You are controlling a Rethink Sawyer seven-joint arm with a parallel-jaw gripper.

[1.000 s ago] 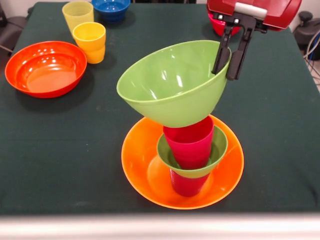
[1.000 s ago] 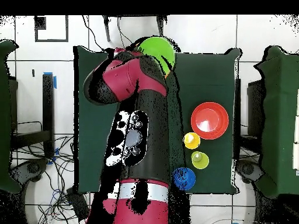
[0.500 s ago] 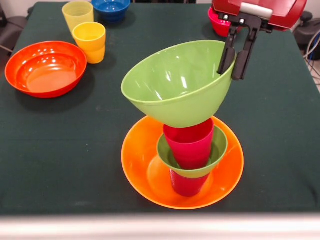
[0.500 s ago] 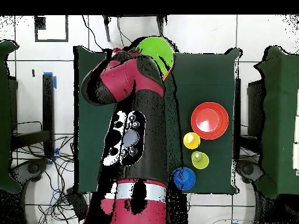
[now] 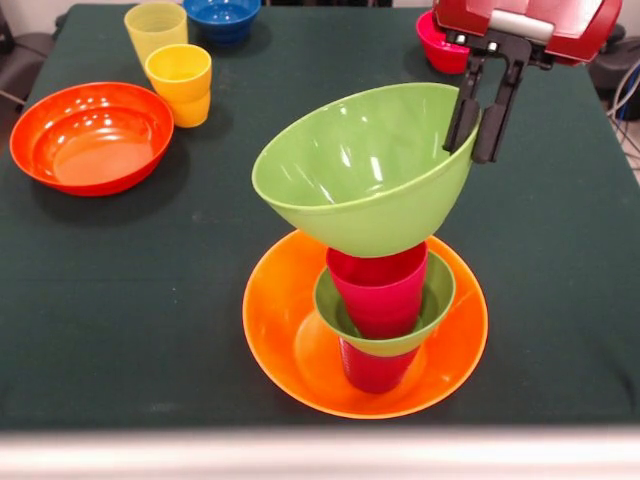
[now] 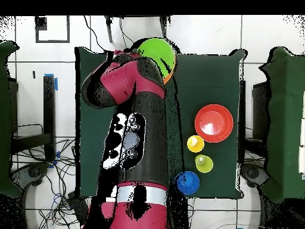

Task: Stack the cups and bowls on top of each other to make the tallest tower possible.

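The tower stands near the table's front: a large yellow-orange bowl (image 5: 290, 340) holds a reddish cup (image 5: 375, 368), a small green bowl (image 5: 432, 295) and a red-pink cup (image 5: 380, 290). A large green bowl (image 5: 365, 165) hangs tilted over it, its mouth turned left, its underside at the red-pink cup's rim. My gripper (image 5: 477, 125) is shut on this bowl's right rim, one finger inside and one outside. From overhead the large green bowl (image 6: 156, 55) shows beyond the arm (image 6: 134, 119), which hides the gripper and the tower.
At the back left are a wide orange-red bowl (image 5: 90, 135), a yellow-orange cup (image 5: 180, 85), a pale yellow cup (image 5: 155, 28) and a blue bowl (image 5: 222, 15). A small red-pink bowl (image 5: 438, 52) sits behind the gripper. Overhead shows the orange-red bowl (image 6: 214, 123) and blue bowl (image 6: 187, 182).
The gripper and the large green bowl have shifted a little to the right in the front view, bringing the bowl more squarely over the red-pink cup. Nothing else moved.
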